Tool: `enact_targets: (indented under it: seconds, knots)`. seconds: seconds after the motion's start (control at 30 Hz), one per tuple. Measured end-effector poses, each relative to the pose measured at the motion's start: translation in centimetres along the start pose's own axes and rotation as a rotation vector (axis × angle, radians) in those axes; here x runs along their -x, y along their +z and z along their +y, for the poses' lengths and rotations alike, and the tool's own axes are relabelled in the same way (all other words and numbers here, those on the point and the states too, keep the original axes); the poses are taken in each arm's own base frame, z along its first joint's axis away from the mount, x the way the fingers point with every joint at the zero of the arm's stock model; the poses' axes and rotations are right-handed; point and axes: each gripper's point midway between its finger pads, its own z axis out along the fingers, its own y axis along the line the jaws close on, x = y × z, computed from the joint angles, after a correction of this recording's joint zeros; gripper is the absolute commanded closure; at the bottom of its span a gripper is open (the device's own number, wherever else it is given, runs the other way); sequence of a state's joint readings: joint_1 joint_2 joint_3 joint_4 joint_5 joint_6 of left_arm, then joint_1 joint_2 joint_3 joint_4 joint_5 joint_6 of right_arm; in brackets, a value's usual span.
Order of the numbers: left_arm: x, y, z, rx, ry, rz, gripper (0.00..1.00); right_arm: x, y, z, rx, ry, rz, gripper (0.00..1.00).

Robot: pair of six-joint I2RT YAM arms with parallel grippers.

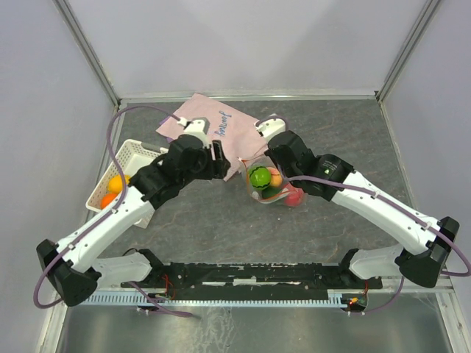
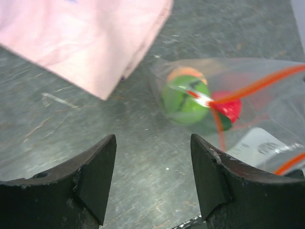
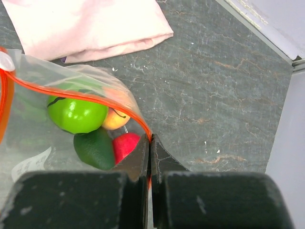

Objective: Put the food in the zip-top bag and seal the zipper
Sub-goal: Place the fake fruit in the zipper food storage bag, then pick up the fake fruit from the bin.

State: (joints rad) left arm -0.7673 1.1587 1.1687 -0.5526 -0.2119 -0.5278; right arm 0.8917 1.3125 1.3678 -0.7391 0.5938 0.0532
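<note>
My right jaws are clenched on the zipper [image 3: 86, 97] of the zip-top bag [image 3: 28, 148], just ahead; some food [image 3: 76, 114] lies inside. My left jaws stand released, facing it. Orange fruits [image 1: 114, 185] lie in the basket [image 1: 140, 151] yet, and the zipper looks unsealed.

Across the far side of my desk [image 1: 221, 235], a dark grey surface veined like stone, lies a pink cloth [image 1: 210, 125]. It is spread flat and turned at an angle to the desk's edges, with blue handwriting [image 1: 225, 120] running along its middle. In my wrist views its near edge shows folded, with a doubled layer. At the left side of the desk sits a white slotted basket [image 1: 132, 153], close against the left wall and near the cloth's left corner. Pale lilac panels [image 1: 243, 44] close in the back and both sides, joined by grey metal posts [image 1: 87, 50].
</note>
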Motion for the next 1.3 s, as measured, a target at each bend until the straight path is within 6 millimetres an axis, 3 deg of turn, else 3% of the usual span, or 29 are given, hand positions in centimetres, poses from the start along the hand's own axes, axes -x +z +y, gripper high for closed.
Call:
enact_targets:
  seconds: [0.2, 0.43, 0.8, 1.13, 1.3]
  knots:
    - [-0.5, -0.9, 7.0, 0.188, -0.087, -0.009, 0.27, -0.2, 0.6, 0.2, -0.003, -0.014, -0.015, 0.99]
    - [-1.3, -2.2, 14.7, 0.425, -0.175, -0.015, 0.14, -0.3, 0.5, 0.1, 0.001, -0.015, -0.035, 0.99]
    - [-2.7, -3.9, 27.9, 0.848, -0.314, 0.014, 0.1, -0.4, 0.5, 0.4, 0.026, -0.009, -0.045, 0.99]
    - [-4.8, -6.0, 36.7, 1.099, -0.477, 0.037, 0.07, -0.4, 0.5, 0.3, 0.026, -0.007, -0.044, 0.99]
    - [-6.0, -7.8, 39.3, 1.174, -0.549, 0.033, 0.05, -0.5, 0.6, 0.1, 0.02, -0.005, -0.039, 0.99]
